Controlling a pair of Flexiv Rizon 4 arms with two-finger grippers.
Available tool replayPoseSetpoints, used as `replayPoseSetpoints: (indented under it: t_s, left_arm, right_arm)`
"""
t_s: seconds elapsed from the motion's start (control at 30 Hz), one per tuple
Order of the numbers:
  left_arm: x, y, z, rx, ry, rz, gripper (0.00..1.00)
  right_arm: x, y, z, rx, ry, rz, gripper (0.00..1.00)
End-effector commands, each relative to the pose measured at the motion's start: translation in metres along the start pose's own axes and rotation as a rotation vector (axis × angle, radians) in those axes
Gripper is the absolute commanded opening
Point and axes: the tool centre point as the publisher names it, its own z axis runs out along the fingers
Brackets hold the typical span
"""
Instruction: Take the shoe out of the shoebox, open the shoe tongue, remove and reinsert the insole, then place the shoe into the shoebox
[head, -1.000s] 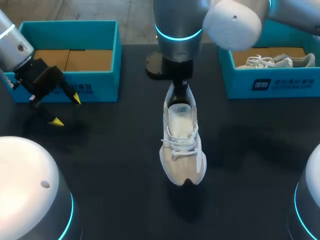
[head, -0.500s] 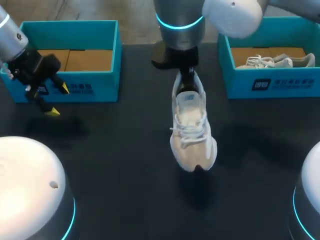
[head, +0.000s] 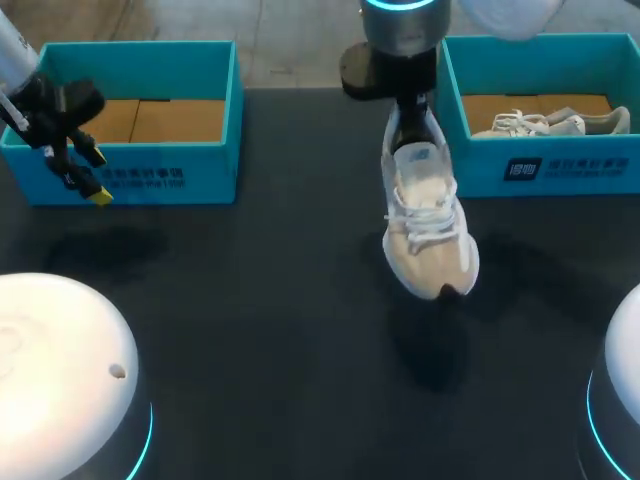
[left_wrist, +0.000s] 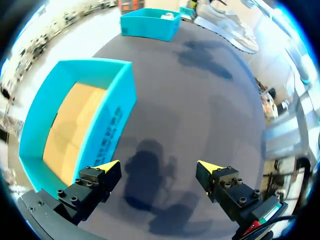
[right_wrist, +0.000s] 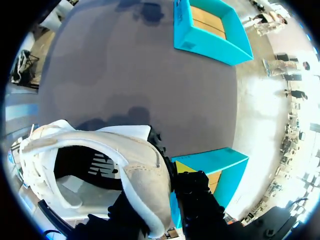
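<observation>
Plainly the shoe (head: 425, 225) hung above the table (head: 250, 330), toe near and heel far, the heel pinched in our right gripper (head: 407, 118). The right shoebox (head: 560, 165) stood just right of that heel, its long side crosswise to the shoe. Far left, our left gripper (head: 98, 177) hung spread and empty by the left shoebox (head: 170, 175).

shoe (head: 425, 215) hanging heel-up from the right gripper (head: 407, 108) swings away from mid-table, now right by the right shoebox (head: 540, 168), left gripper (head: 98, 177) pulls back, left shoebox (head: 150, 178) now just past its fingertips
</observation>
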Motion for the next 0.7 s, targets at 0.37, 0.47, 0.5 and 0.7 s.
replayPoseSetpoints:
  t_s: [0.37, 0.47, 0.5, 0.7]
  left_arm:
    - [-0.0033, 0.0048, -0.0156, -0.01, -0.067, -0.023, 1.0]
    - [-0.0033, 0.0048, -0.0156, -0.01, -0.067, -0.023, 1.0]
    - [-0.0033, 0.0048, -0.0156, -0.01, -0.067, -0.023, 1.0]
    - [-0.0032, 0.0019, -0.0162, -0.008, -0.068, -0.077, 1.0]
  right_arm:
    - [-0.0232, -0.0205, -0.007, 0.027, 0.063, 0.048, 0.0]
    - [-0.0232, -0.0205, -0.007, 0.027, 0.063, 0.048, 0.0]
    - [-0.0232, -0.0205, -0.007, 0.027, 0.063, 0.048, 0.0]
    - [-0.0232, -0.0205, -0.007, 0.027, 0.063, 0.048, 0.0]
